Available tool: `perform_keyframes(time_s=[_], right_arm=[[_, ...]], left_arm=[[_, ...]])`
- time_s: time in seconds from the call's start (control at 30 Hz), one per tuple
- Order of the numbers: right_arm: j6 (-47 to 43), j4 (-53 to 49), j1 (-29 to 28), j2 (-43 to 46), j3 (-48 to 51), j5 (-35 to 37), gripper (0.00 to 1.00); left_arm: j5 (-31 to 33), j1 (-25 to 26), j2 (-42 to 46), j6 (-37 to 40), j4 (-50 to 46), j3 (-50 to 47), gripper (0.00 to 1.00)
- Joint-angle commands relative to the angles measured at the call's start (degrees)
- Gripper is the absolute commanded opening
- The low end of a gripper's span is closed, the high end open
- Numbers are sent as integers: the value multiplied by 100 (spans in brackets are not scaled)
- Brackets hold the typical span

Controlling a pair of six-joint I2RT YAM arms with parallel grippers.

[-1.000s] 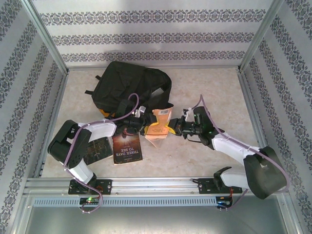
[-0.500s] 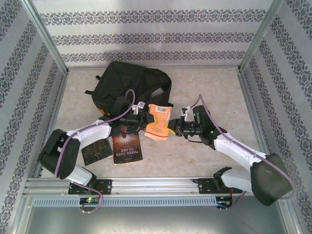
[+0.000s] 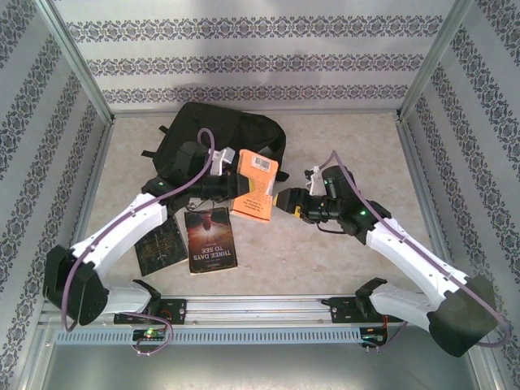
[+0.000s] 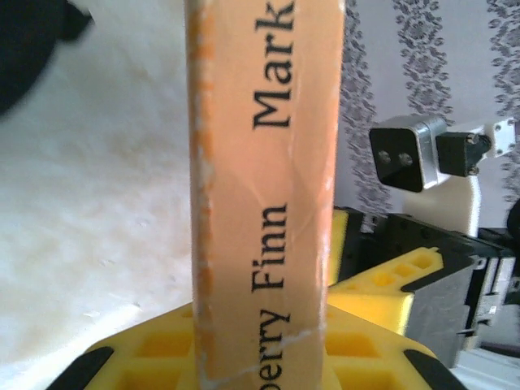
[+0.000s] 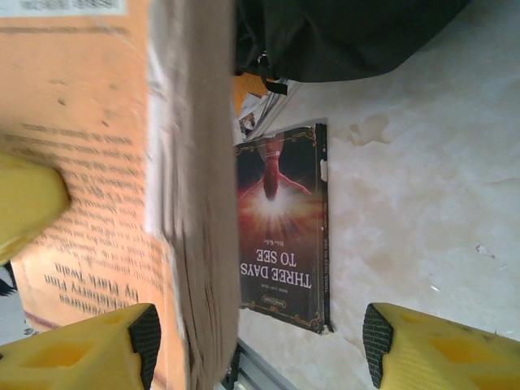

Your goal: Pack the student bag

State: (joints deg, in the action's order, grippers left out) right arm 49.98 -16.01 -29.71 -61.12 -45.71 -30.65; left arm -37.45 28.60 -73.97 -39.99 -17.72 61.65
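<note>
One bag, three books, two grippers.
The bag (image 3: 213, 130), black, soft and crumpled, lies at the far middle of the table (image 3: 357, 138). The left gripper (image 3: 231, 185) clamps the orange book (image 3: 258, 188) just before it. The right gripper (image 3: 281, 201) spreads wide around the book's other edge. "Three Days" (image 3: 211, 240) and a dark book (image 3: 161, 244) lie flat side by side.

Left arm (image 3: 122, 231), right arm (image 3: 414, 260): white shells, black joints, purple cable (image 3: 212, 150) along each; yellow gridded fingers (image 5: 73, 353), black-tipped.
</note>
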Motion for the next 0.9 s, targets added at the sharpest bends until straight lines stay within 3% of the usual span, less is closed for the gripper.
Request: perform_keyframes(time_s=[0.0, 0.07, 0.17, 0.3, 0.4, 0.6, 0.7, 0.87], right_arm=[[-192, -560, 45, 143, -518, 106, 68], [-169, -841, -35, 265, -875, 364, 69], [114, -968, -57, 458, -1228, 578, 69], [737, -1160, 8, 679, -1468, 970, 70], [1374, -1105, 92, 966, -1384, 1208, 70], [2635, 130, 55, 1287, -967, 792, 73], [2557, 167, -127, 1296, -1191, 876, 80], [2527, 262, -159, 1248, -1280, 952, 94]], left_arm=[[2091, 586, 467, 1993, -1100, 503, 0], [4244, 1475, 572, 3184, -1180, 621, 0], [6333, 2290, 701, 4676, -362, 332, 0], [7803, 2777, 826, 6369, 1139, -188, 0], [8429, 3084, 970, 7795, 2857, -751, 0], [8402, 3615, 1019, 10008, 4944, -1352, 0], [8219, 3787, 986, 10704, 5364, -1494, 0], [8101, 3877, 938, 10993, 5241, -1423, 0]])
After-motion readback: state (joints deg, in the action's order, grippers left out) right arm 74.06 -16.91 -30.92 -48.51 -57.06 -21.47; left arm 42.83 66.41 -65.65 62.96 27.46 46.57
